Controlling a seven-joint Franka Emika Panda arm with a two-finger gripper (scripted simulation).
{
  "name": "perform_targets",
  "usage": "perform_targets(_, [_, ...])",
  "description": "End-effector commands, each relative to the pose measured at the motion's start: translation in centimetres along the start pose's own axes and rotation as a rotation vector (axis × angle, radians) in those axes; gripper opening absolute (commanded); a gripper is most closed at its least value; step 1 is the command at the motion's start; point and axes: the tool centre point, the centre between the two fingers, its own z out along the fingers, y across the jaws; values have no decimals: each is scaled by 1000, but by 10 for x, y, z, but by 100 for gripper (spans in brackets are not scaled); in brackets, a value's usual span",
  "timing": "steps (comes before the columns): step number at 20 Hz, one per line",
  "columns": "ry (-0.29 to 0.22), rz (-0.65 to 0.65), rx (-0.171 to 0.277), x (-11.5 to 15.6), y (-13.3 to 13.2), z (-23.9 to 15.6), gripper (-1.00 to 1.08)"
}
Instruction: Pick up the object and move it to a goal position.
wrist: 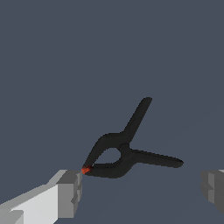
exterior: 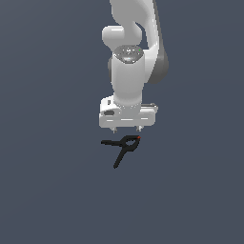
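Observation:
The object is a small black spring clamp (exterior: 122, 147) lying on the dark floor, its two thin handles splayed and its looped jaw ending in a tiny red-orange tip (exterior: 138, 137). My white gripper (exterior: 127, 129) hangs just above it, fingers pointing down and spread wide, so it is open and holds nothing. In the wrist view the clamp (wrist: 124, 151) lies between the two grey fingertips (wrist: 70, 192), with its red tip (wrist: 86, 169) close to one of them. The gripper (wrist: 142, 190) spans wider than the clamp.
Only the flat dark blue-grey floor (exterior: 47, 190) surrounds the clamp. The white arm (exterior: 131, 57) rises from behind the gripper toward the top of the exterior view.

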Motion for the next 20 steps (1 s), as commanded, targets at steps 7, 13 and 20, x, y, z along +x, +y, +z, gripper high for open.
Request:
perform_targets(7, [3,-11,15,0,-12,0,68])
perform_targets(13, [2,-6,17,0,-13,1,68])
perform_targets(20, [-4,54,20,-2,-18,9,68])
